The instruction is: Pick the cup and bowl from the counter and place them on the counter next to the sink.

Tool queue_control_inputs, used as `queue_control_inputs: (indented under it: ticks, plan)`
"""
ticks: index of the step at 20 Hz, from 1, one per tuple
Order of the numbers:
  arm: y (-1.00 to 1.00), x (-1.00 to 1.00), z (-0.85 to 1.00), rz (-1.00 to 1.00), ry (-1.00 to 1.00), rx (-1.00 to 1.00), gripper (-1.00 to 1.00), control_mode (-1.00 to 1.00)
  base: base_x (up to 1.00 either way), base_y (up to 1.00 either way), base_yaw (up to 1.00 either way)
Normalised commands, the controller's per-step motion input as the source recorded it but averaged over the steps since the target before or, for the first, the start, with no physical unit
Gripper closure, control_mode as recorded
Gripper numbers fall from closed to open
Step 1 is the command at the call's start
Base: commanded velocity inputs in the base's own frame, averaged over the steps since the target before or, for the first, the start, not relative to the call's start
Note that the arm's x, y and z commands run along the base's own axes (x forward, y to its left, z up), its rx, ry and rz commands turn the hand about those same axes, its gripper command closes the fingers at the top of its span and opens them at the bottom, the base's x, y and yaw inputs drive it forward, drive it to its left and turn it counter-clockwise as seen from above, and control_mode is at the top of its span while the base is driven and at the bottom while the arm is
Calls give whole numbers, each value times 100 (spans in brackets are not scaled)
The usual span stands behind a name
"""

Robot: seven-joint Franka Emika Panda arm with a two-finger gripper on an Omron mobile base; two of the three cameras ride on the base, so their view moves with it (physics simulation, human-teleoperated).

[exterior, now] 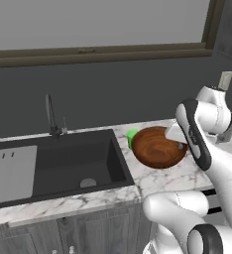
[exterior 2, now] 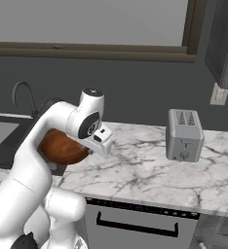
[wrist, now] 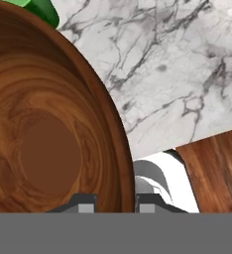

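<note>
Gripper [wrist: 116, 201] fingers straddle the bowl [wrist: 48, 139] rim, one inside and one outside, clamped on its wall. In the left base view the bowl [exterior: 157, 147] sits tilted over the counter [exterior: 177, 176] just right of the sink [exterior: 63, 168], the cup [exterior: 132, 136] touching its far-left edge. Bare marble stretches right toward the toaster [exterior 2: 184, 134].

Even soft rendered light, faint shadows, sharp, no glare.
</note>
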Motion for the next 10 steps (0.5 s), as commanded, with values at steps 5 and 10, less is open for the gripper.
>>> queue_control_inputs:
  ticks: [5, 10]
  plan:
    - [0, 31, -6, 0, 0, -1, 100, -100, 0, 0, 0]
    - [0, 25, -25, -1, -2, 0, 100, -100, 0, 0, 0]
